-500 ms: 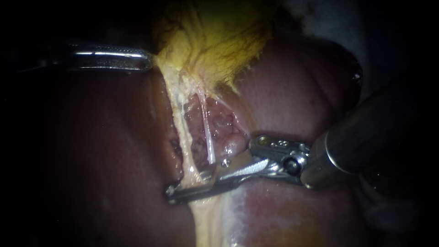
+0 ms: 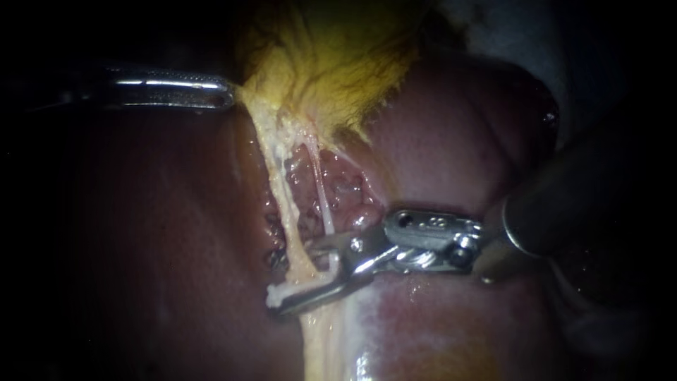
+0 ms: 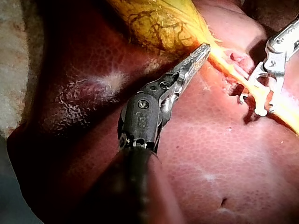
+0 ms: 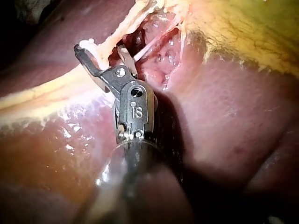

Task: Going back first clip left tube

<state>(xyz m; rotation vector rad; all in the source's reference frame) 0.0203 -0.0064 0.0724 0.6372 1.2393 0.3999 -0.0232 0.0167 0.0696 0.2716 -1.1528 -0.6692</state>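
The yellow gallbladder (image 2: 331, 49) lies over the dark red liver (image 2: 155, 233). Below it the pale left tube (image 2: 282, 197) runs down, with a thinner right tube (image 2: 321, 190) beside it. My right instrument (image 2: 293, 274) enters from the right, and its jaws stand open around the lower left tube. A white clip (image 2: 296, 286) shows across that tube between the jaws. In the right wrist view the same open jaws (image 4: 99, 49) straddle the pale tube (image 4: 117, 35). My left instrument (image 2: 226, 97) is shut on the gallbladder's edge and holds it taut, which the left wrist view (image 3: 203, 49) also shows.
Raw pink tissue (image 2: 345, 190) lies exposed between the tubes and the liver. The right instrument's thick dark shaft (image 2: 578, 204) fills the right side. Pale cloth (image 3: 11, 70) borders the liver at the upper right.
The right instrument's jaws have lifted and drawn slightly to the right along the left tube, and its wrist has turned. The white clip now shows between them. The left instrument has held still.
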